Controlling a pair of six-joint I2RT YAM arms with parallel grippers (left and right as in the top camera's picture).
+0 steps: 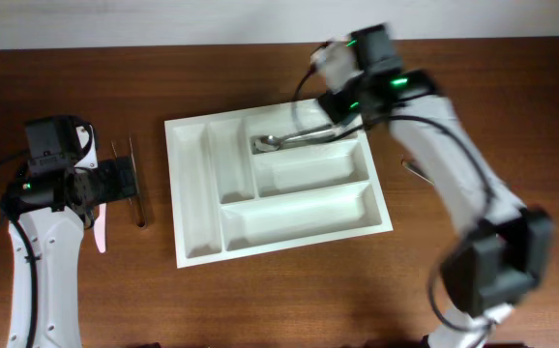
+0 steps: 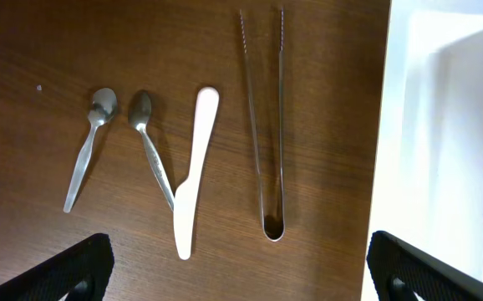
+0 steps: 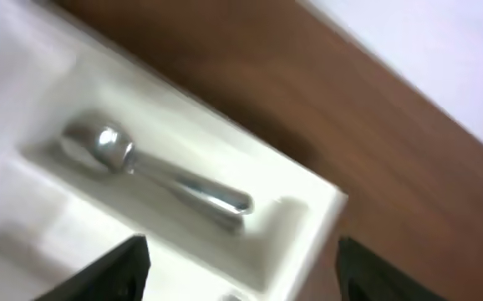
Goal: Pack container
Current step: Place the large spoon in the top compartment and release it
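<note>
Right wrist view: your right gripper (image 3: 241, 272) stands with its jaws apart and nothing between them. The frame is blurred, and only the finger ends show at its bottom edge. Below them a spoon (image 3: 154, 171) lies flat in the tray (image 3: 308, 217).

From overhead, that arm reaches in from the near right, wrist bent over the tray's far right corner. The gripper covers the spoon's handle end. The spoon lies in the farthest crosswise compartment, bowl toward the upright compartments. The tray sits mid-table, slightly skewed. A metal item (image 1: 415, 172) beside the forearm is partly hidden; you cannot identify it.

Your left gripper (image 2: 237, 267) is spread fully and holds nothing, hanging above the table left of the tray. Under it lie tongs (image 2: 273, 232), a white knife (image 2: 193, 167) and two teaspoons (image 2: 89, 149) (image 2: 152, 155). The knife touches the nearer teaspoon's handle. Overhead, this arm hides the teaspoons.
</note>
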